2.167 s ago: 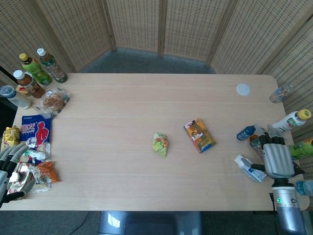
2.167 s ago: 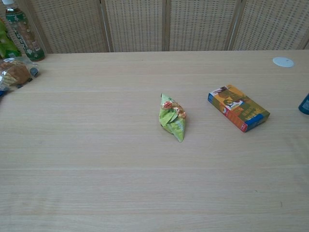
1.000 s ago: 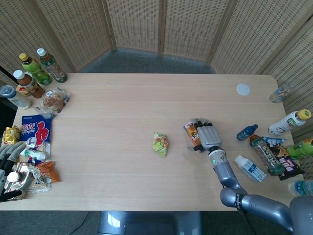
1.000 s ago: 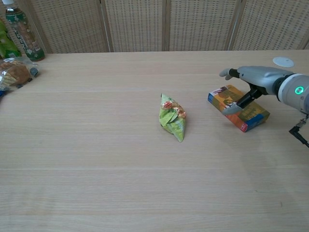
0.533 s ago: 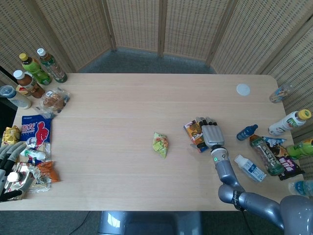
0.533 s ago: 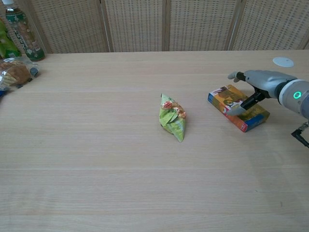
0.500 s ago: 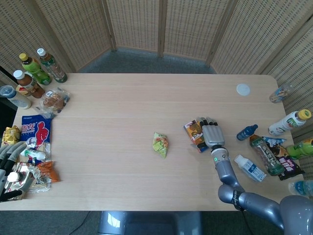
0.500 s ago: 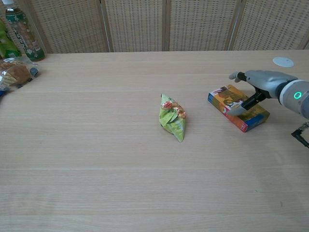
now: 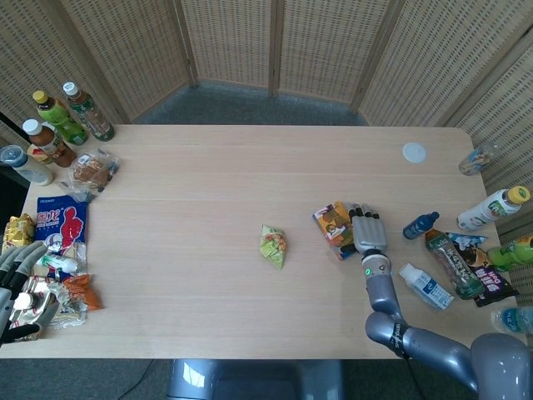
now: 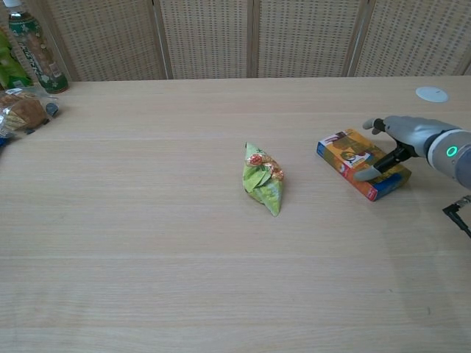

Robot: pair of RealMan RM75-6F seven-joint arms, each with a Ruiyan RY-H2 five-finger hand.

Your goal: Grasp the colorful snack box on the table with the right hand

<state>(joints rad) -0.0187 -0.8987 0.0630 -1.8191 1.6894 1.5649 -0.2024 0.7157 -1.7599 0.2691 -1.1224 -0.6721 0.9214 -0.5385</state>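
The head view covers the whole light wooden counter [image 9: 208, 192], including both side edges where goods are stacked; the chest view shows only the middle strip and the far left corner. The left hand [image 9: 15, 287] appears in the head view alone, at the near left corner over a pile of foil snack packets [image 9: 50, 296], fingers apart, gripping nothing visible. The right hand [image 9: 367, 232] appears in both views.

The colourful rectangular snack box [image 10: 363, 163], orange on top with blue and red side panels, lies flat right of centre. In the chest view the right hand [image 10: 397, 140] sits over the box's right half, fingers extended above the top face and thumb angled down towards the near side edge; whether the thumb touches the box cannot be told. The box rests on the counter and is not gripped.

A green crumpled snack packet [image 10: 263, 180] lies at centre, well apart from the box. Bare counter surrounds both on the far, near and left sides. Plastic bottles [image 9: 491, 208] and wrappers crowd the right edge, near the right arm. A white round lid [image 9: 414, 152] lies near the far right corner.

Printing on the box and on the blue bag [image 9: 61, 227] at the left edge is too small to read.
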